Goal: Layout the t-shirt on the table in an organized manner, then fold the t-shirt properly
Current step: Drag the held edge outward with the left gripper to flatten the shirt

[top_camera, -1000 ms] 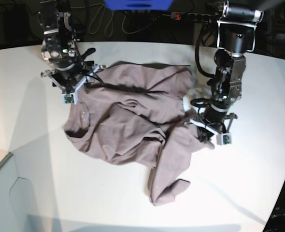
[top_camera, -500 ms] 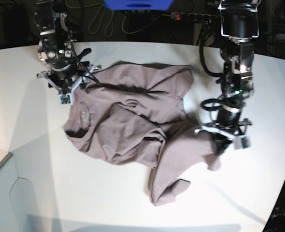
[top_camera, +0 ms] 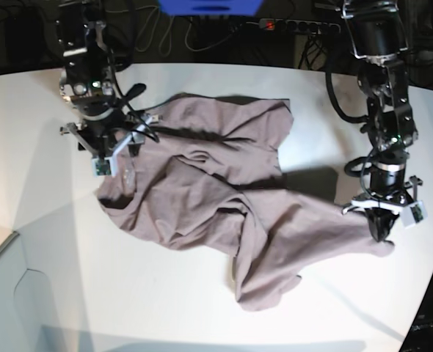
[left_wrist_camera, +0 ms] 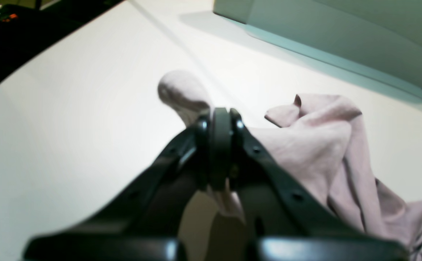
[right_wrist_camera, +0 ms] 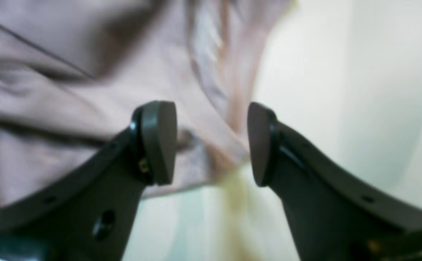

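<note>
Now the left end effector (top_camera: 381, 229), pinching the crumpled mauve cotton t-shirt (top_camera: 209, 191), has dragged a corner outward across the white desk (top_camera: 40, 242), spreading it; the right end effector (top_camera: 114, 147) hovers spread above the opposite edge.

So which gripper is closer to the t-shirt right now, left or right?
Left. The left gripper is shut on a pinch of the t-shirt at its edge. The right gripper hangs open just above the opposite edge, holding nothing.

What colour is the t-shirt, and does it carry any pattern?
The t-shirt is a plain dusty mauve with no print; the base view shows it best.
</note>
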{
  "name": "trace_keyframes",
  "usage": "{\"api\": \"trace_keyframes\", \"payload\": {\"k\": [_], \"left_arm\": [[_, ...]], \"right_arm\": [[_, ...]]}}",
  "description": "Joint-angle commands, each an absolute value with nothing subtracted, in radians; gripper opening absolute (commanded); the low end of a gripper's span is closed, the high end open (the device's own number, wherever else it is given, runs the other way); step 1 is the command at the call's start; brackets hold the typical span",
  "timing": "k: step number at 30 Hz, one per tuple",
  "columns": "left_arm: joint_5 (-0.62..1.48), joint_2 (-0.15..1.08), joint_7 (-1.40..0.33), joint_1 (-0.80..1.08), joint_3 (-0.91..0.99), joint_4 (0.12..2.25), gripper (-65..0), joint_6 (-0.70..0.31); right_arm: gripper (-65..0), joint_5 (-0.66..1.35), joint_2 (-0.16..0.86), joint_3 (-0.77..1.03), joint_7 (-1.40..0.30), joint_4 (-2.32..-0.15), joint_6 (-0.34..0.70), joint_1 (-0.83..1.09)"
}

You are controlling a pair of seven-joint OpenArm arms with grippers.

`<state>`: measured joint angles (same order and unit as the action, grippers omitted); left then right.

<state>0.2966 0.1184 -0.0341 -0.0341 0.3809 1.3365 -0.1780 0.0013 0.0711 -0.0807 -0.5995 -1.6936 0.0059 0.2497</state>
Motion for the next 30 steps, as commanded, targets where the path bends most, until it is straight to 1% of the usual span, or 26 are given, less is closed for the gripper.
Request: {"api": "trace_keyframes", "payload": {"k": [1,8,12,17,19,23,24,25,26,28,29,30], "left_arm": [[0.3,0.127,-0.002,-0.053,0.392,1.366,-65.0,-0.185],[0.3,0.143,-0.002,-0.062,0.387,1.425,-65.0,-0.182],[0.294,0.136,-0.002,-0.151,0.361,1.386,-65.0,-0.182],[0.292,0.133,-0.002,-0.298,0.254,1.277,-65.0,-0.179],[0.292,0.131,-0.002,-0.364,0.206,1.204,-65.0,-0.179],[0.297,0.128,0.002,-0.498,0.116,0.958,-64.8,-0.179],[0.297,0.124,0.001,-0.538,0.091,0.868,-63.7,-0.179],[0.298,0.122,0.001,-0.572,0.073,0.776,-61.0,-0.179],[0.298,0.117,0.004,-0.601,0.061,0.708,-57.0,-0.179],[0.298,0.102,0.007,-0.639,0.062,0.61,-45.5,-0.179],[0.298,0.099,0.008,-0.633,0.074,0.608,-40.7,-0.179],[0.298,0.099,0.008,-0.616,0.091,0.624,-37.4,-0.18]], "right_arm": [[-33.1,-0.004,0.073,-0.077,-0.588,-1.705,0.005,0.248],[-33.1,-0.004,0.054,-0.143,-0.585,-1.601,0.005,0.228],[-33.1,-0.004,0.056,-0.145,-0.585,-1.537,0.005,0.209],[-33.1,-0.004,0.061,-0.142,-0.585,-1.518,0.005,0.209],[-33.1,-0.004,0.071,-0.142,-0.585,-1.518,0.005,0.211],[-33.3,-0.005,0.071,-0.14,-0.585,-1.518,0.005,0.219],[-33.4,-0.005,0.071,-0.14,-0.585,-1.518,0.005,0.22],[-33.4,-0.005,0.071,-0.14,-0.585,-1.518,0.005,0.226],[-33.4,-0.005,0.071,-0.14,-0.585,-1.52,0.005,0.231],[-33.4,-0.005,0.071,-0.14,-0.585,-1.523,0.005,0.237],[-33.4,-0.005,0.071,-0.14,-0.585,-1.524,0.005,0.239],[-33.4,-0.005,0.071,-0.14,-0.585,-1.523,0.005,0.239]]}}
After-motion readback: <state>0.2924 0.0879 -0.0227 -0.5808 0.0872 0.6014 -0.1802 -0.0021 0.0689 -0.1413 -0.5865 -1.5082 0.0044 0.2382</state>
